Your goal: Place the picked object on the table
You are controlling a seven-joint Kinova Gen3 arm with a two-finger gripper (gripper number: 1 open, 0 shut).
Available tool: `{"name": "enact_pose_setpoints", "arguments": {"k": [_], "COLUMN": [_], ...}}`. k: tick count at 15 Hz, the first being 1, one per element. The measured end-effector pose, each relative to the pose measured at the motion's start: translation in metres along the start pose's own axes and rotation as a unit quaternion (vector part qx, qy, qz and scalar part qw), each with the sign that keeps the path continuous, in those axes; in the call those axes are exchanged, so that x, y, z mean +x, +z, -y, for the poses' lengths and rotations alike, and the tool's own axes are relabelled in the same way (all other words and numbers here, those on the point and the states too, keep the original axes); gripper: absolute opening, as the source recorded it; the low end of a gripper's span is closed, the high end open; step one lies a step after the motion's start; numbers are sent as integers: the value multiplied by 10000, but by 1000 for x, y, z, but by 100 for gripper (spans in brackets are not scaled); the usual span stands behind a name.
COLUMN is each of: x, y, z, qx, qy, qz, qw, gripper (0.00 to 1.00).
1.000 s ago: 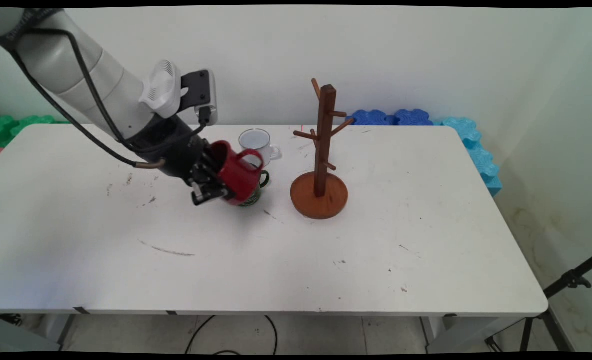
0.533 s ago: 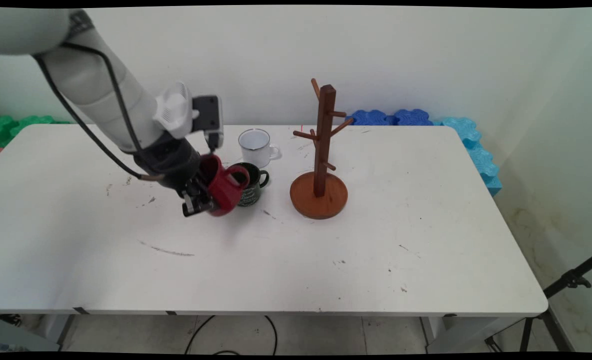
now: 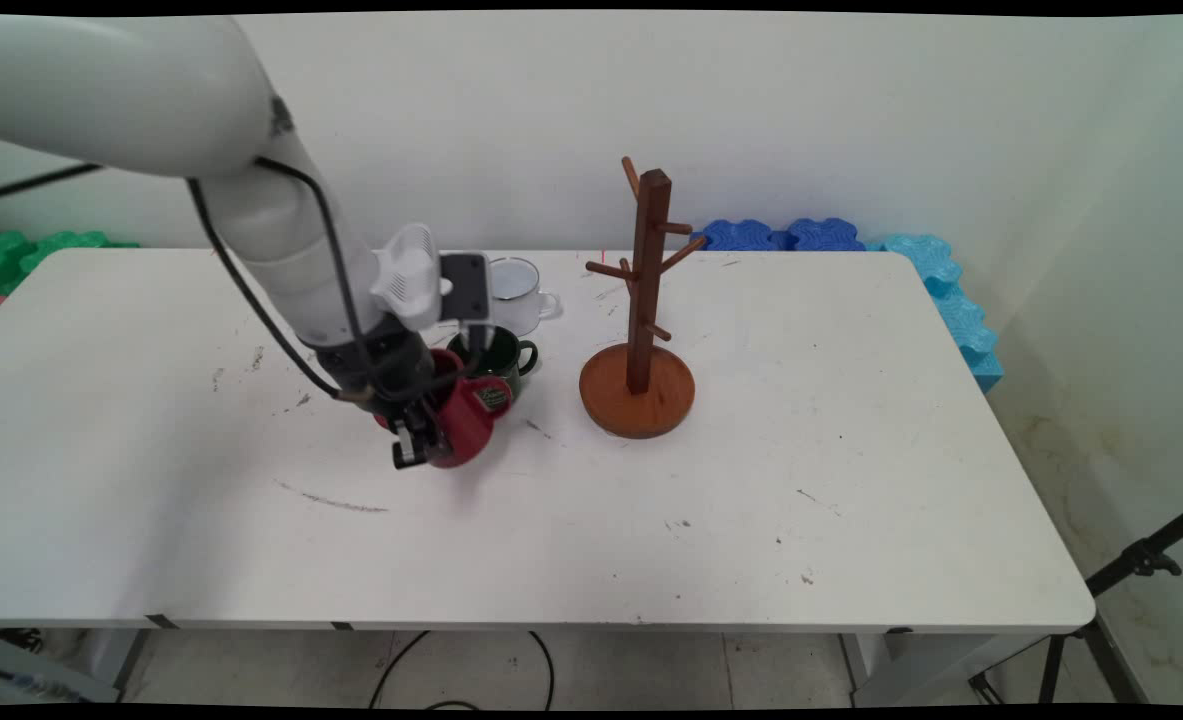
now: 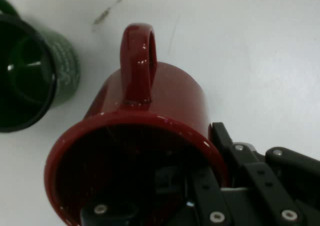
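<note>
- Three mugs and one wooden rack share a white worktop (image 3: 651,520), scuffed with dark marks, set against a pale wall.
- Blue foam blocks (image 3: 851,240) line the far right edge behind the worktop, and green foam blocks (image 3: 21,250) sit at the far left.
- Right of centre stands the wooden mug tree (image 3: 646,320), upright on its round base, its pegs bare.
- Left of the mug tree, the black end effector (image 3: 416,440) is closed on the rim wall of a red mug (image 3: 466,420), one finger inside the cup and the other outside, as the hand view shows.
- The red mug (image 4: 150,131) is tilted, handle uppermost in the hand view, and sits low over the worktop; whether its base touches the surface cannot be told.
- Just behind the red mug stands a dark green mug (image 3: 501,360), upright, its handle toward the mug tree; the hand view shows it (image 4: 35,80) close beside the red mug but apart.
- Farther back, a white enamel mug (image 3: 521,295) stands upright, partly hidden by the arm's wrist.
</note>
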Motion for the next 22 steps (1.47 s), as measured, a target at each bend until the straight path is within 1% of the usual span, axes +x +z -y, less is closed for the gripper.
{"name": "enact_pose_setpoints", "arguments": {"k": [4,8,12,20,21,22], "x": [14,30,46,65,66,68], "y": [19,34,48,67,69,71], "z": [-1,-2,0,4,4,4], "qx": [-78,-182,-251,-312,-317,-331], "qy": [-51,-157,-272,-396,-409,-416], "qz": [146,229,256,270,261,238], "qw": [9998,9995,9990,9984,9983,9983], "gripper": [0,0,0,0,100,100]}}
